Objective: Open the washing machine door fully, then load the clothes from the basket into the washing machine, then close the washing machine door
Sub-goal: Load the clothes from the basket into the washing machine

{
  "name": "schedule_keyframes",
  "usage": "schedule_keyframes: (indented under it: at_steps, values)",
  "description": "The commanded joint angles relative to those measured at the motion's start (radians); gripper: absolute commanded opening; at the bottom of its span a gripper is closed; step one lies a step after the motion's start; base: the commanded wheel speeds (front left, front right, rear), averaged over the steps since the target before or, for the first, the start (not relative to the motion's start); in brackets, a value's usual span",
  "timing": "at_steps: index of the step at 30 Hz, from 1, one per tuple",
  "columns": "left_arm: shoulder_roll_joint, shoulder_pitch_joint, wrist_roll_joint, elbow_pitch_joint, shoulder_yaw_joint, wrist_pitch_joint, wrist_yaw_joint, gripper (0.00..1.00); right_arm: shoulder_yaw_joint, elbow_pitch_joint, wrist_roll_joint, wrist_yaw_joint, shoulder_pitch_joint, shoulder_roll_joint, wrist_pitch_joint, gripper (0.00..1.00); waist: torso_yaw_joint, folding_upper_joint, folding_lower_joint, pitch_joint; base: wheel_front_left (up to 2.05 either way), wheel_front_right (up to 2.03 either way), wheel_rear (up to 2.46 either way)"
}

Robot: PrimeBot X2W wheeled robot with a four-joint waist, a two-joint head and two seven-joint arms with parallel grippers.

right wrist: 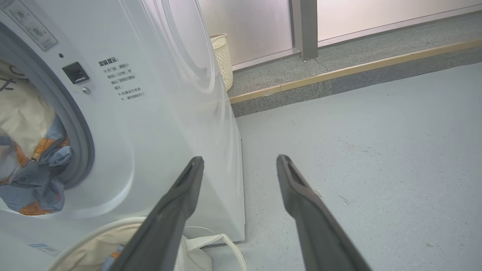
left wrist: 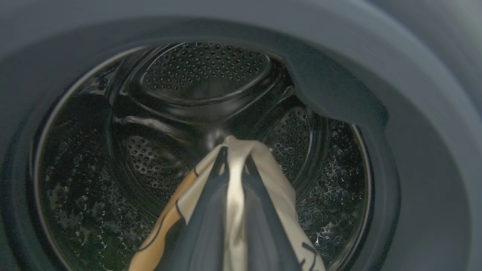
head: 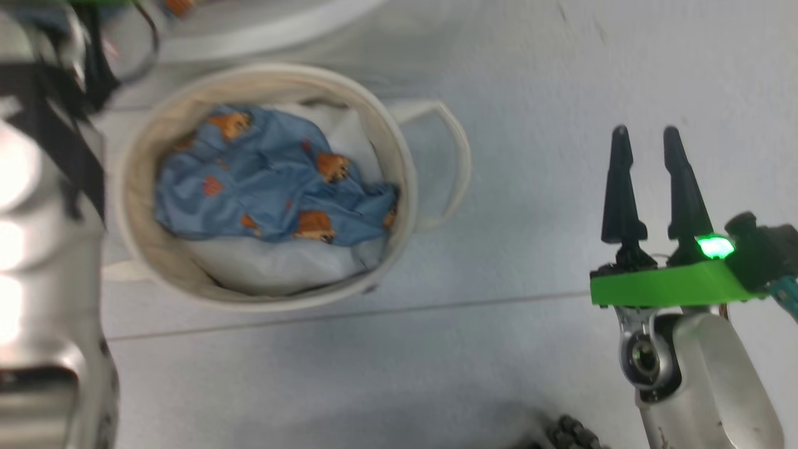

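Looking down from the head, the basket (head: 268, 73) sits on the grey floor (head: 561, 349) at about 10 o'clock. A crumpled light blue garment (head: 268, 181) with orange-brown bears lies in it on a white sheet (head: 268, 268). The right end effector (head: 645, 134) hangs at 4 o'clock, well apart from the basket, its two dark fingers spread and nothing between them. A pale forearm (head: 37, 249) runs up the edge at 9 o'clock.

The left wrist camera gives what the head cannot: the inside of the washing machine (right wrist: 158, 124). The left end effector (left wrist: 235, 154) is clenched on a cream garment (left wrist: 271, 177) with black marks. It reaches past the grey gasket (left wrist: 331, 90) toward the perforated steel drum (left wrist: 203, 71), and the cloth drapes down over both fingers toward 6 o'clock.

The right wrist camera shows the machine from outside. Cream and blue cloth (right wrist: 34, 177) bunches in the round opening at 9 o'clock, and the basket stands at 7 o'clock, just before the white front. A pale woven hamper (right wrist: 223, 56) stands behind the machine at 12 o'clock.
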Motion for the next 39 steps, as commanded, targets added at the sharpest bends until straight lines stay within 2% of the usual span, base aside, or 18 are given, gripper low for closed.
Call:
schedule_keyframes:
  at_steps: [1, 8, 14, 15, 16, 21, 26, 33, 39]
  values:
    - [0.05, -0.091, 0.017, 0.042, 0.025, -0.004, 0.002, 0.0, 0.034, -0.035, 0.012, 0.0, -0.017, -0.003, -0.005, 1.0, -0.082, 0.0, -0.0001, 0.126, 0.0, 0.0, 0.0]
    - [0.076, -0.344, 0.026, 0.223, 0.05, -0.004, 0.045, 0.0, 0.064, -0.039, 0.049, 0.0, -0.067, -0.003, -0.005, 1.0, -0.122, 0.0, -0.0001, 0.201, 0.0, 0.0, 0.0]
    - [0.085, -0.417, 0.028, 0.275, 0.068, -0.004, 0.083, 0.0, 0.073, -0.036, 0.06, 0.0, -0.074, -0.003, -0.005, 1.0, -0.126, 0.0, -0.0001, 0.215, 0.0, 0.0, 0.0]
    - [0.086, -0.42, 0.033, 0.291, 0.062, -0.004, 0.082, 0.96, 0.075, -0.034, 0.06, 0.0, -0.074, -0.003, -0.005, 1.0, -0.125, 0.0, -0.0001, 0.216, 0.0, 0.0, 0.0]
    - [0.085, -0.421, 0.034, 0.314, 0.059, -0.004, 0.082, 1.0, 0.076, -0.033, 0.06, 0.0, -0.074, -0.003, -0.005, 1.0, -0.124, 0.0, -0.0001, 0.215, 0.0, 0.0, 0.0]
    - [0.072, -0.417, 0.028, 0.342, 0.054, -0.004, 0.079, 1.0, 0.073, -0.031, 0.052, 0.0, -0.08, -0.003, -0.005, 1.0, -0.106, 0.0, -0.0001, 0.212, 0.0, 0.0, 0.0]
    - [0.044, -0.349, 0.017, 0.319, 0.052, -0.004, 0.07, 1.0, 0.06, -0.027, 0.032, 0.0, -0.083, -0.003, -0.005, 1.0, -0.072, 0.0, -0.0001, 0.18, 0.0, 0.0, 0.0]
    - [-0.015, -0.167, 0.004, 0.231, 0.042, -0.004, 0.035, 1.0, 0.05, -0.009, 0.003, 0.0, -0.07, -0.003, -0.005, 1.0, -0.02, 0.0, -0.0001, 0.079, 0.0, 0.0, 0.0]
    - [-0.066, 0.054, 0.006, 0.174, 0.015, -0.004, 0.013, 1.0, 0.028, 0.019, -0.032, 0.0, -0.025, -0.003, -0.005, 1.0, 0.043, 0.0, -0.0001, -0.065, 0.0, 0.0, 0.0]
